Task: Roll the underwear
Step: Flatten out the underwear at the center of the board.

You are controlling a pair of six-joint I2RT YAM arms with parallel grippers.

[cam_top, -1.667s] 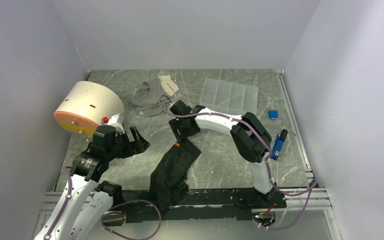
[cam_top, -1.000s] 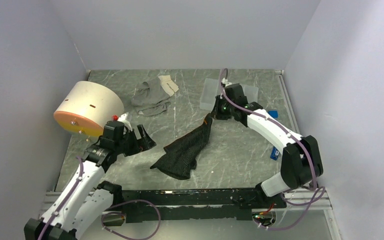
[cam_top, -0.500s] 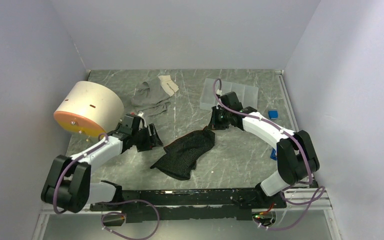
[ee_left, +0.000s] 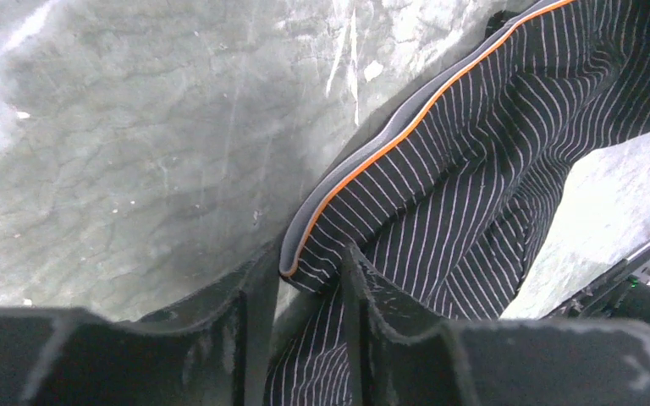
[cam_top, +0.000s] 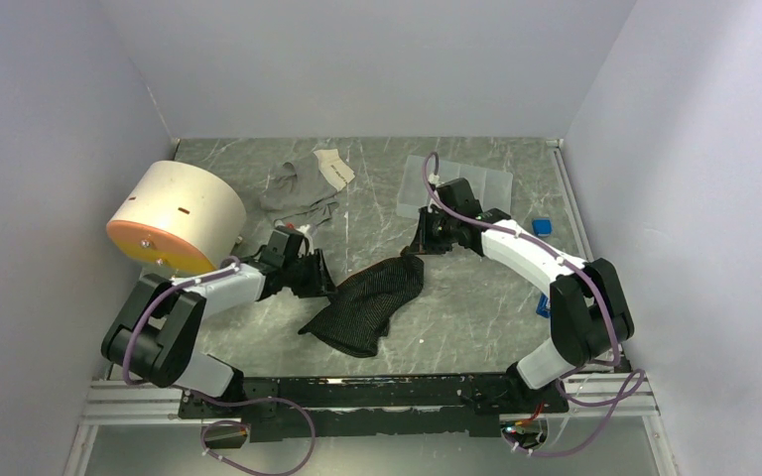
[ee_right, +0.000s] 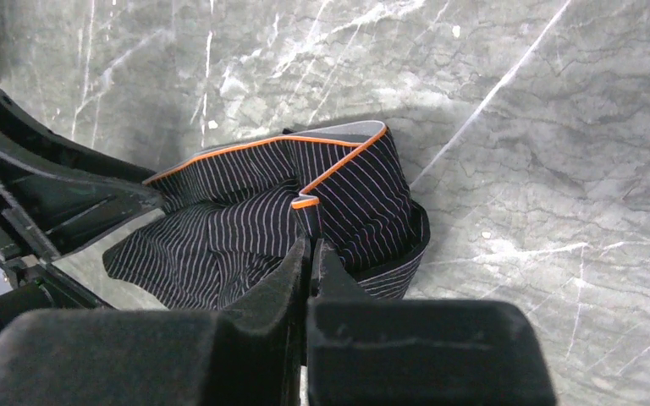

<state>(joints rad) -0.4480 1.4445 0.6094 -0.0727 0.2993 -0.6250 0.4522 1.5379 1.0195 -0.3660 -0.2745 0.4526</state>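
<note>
Underwear (cam_top: 365,302) lies crumpled mid-table (cam_top: 476,317), right gripper (ee_right: 309,247) clamped tight on its waistband, left gripper (ee_left: 305,292) partly open astride the opposite waistband corner (cloth between the jaws, unpinched).

YAM pair: white links, black joints, purple cabling.

The left arm (cam_top: 213,288) and right arm (cam_top: 526,253) are the same build: glossy white link shells, chunky matte-black joint housings, black wrist sections. A thin purple cable (cam_top: 427,178) runs outside each arm in loose loops, with more purple slack trailing under the black base rail (cam_top: 377,392) that both arms bolt to. The left gripper (ee_left: 306,254) and right gripper (ee_right: 309,241) are all black. Up close the left fingers (ee_left: 250,338) are moulded wedges with stepped ribs, a grainy surface and pale scuffing along the edges. The right fingers (ee_right: 262,313) have the same rough matte finish and blocky bases.
</note>
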